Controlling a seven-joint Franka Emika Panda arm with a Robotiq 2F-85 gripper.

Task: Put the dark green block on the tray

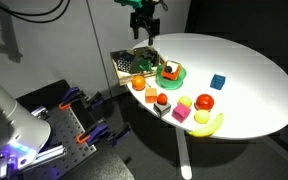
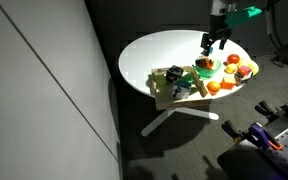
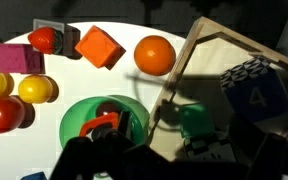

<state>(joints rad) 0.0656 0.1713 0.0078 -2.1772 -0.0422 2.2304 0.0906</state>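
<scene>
In the wrist view the dark green block [image 3: 194, 122] lies on the pale tan tray [image 3: 219, 55], just beside a black-and-white chequered patch [image 3: 202, 152]. My gripper [image 3: 179, 162] is open and empty, its dark fingers at the bottom edge of the view, well above the block. In both exterior views the gripper [image 1: 144, 27] [image 2: 216, 40] hangs in the air near the tray [image 1: 122, 66] [image 2: 164, 97] at the table's edge. The block is too small to make out there.
A bright green round plate [image 3: 84, 112] [image 1: 172, 74] with a red-orange item sits next to the tray. A blue numbered cube [image 3: 259, 98] lies on the tray. An orange [image 3: 155, 54], an orange block [image 3: 99, 46], yellow and red toy fruits [image 3: 14, 90] and a blue cube [image 1: 217, 81] stand on the white table [image 1: 254, 70].
</scene>
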